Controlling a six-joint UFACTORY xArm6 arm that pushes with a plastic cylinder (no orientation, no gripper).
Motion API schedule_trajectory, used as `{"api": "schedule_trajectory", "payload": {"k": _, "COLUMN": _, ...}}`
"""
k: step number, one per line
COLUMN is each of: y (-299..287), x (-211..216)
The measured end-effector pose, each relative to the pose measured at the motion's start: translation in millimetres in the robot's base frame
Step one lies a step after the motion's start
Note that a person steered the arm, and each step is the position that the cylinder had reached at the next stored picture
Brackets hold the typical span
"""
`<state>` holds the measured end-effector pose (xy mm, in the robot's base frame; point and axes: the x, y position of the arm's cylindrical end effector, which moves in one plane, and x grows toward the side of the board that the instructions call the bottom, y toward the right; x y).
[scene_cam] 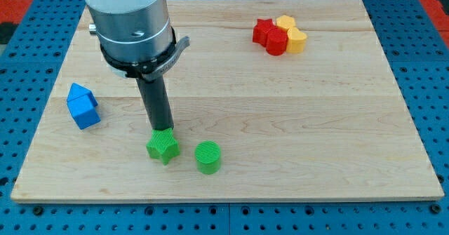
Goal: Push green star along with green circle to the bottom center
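Note:
The green star (163,148) lies on the wooden board (295,123) at the lower left of centre. The green circle (208,157) stands just to its right, a small gap apart. My tip (163,130) rests at the top edge of the green star, touching or nearly touching it, and up and to the left of the green circle. The rod rises from there to the grey arm body at the view's top left.
A blue block (83,106) sits near the left edge. At the top right a red star (264,31), a red block (276,42), a yellow block (285,23) and another yellow block (297,41) cluster together.

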<state>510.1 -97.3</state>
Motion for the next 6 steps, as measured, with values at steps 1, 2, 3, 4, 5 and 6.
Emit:
{"api": "schedule_trajectory", "payload": {"k": 1, "y": 10.8, "x": 11.6}}
{"api": "schedule_trajectory", "payload": {"k": 2, "y": -21.5, "x": 5.6}}
{"api": "schedule_trajectory", "payload": {"k": 3, "y": -34.2, "x": -14.4}}
{"api": "schedule_trajectory", "payload": {"k": 4, "y": -58.0, "x": 11.2}}
{"api": "schedule_trajectory", "payload": {"k": 5, "y": -42.3, "x": 35.8}}
{"api": "schedule_trajectory", "payload": {"k": 6, "y": -12.8, "x": 52.8}}
